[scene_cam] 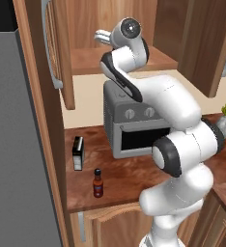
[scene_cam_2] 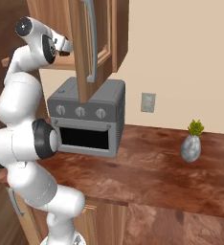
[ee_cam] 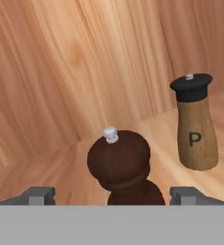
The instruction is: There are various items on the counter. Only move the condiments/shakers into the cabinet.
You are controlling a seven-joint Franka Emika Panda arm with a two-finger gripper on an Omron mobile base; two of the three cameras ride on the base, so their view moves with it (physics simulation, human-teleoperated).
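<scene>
Hand view, left to right: left finger tip (ee_cam: 37,195), then the dark brown pepper mill (ee_cam: 119,162) w/ its round knob top and tiny silver ball, then the right tip, then the tan shaker (ee_cam: 196,129) w/ black cap and a "P" on it. Both stand up straight on the smooth wood shelf (ee_cam: 51,172) inside the cabinet (scene_cam: 93,29). The gripper (ee_cam: 113,196) has its fingers spread wide, one on each side of the mill, not touching it. So it looks like the mill is just let go, and 2 of 3 are put away. Left base view, left to right: a black & white box (scene_cam: 78,153) lies on the counter (scene_cam: 129,178), that one stays. Just in front of it stands the red sauce bottle (scene_cam: 98,183), small, black cap, prob. slippery and easy to tip. Next move, I think: pull the hand straight back out w/o bumping the mill, then go down for the bottle. A grey metal toaster oven (scene_cam: 129,128) sits under the cabinet.
</scene>
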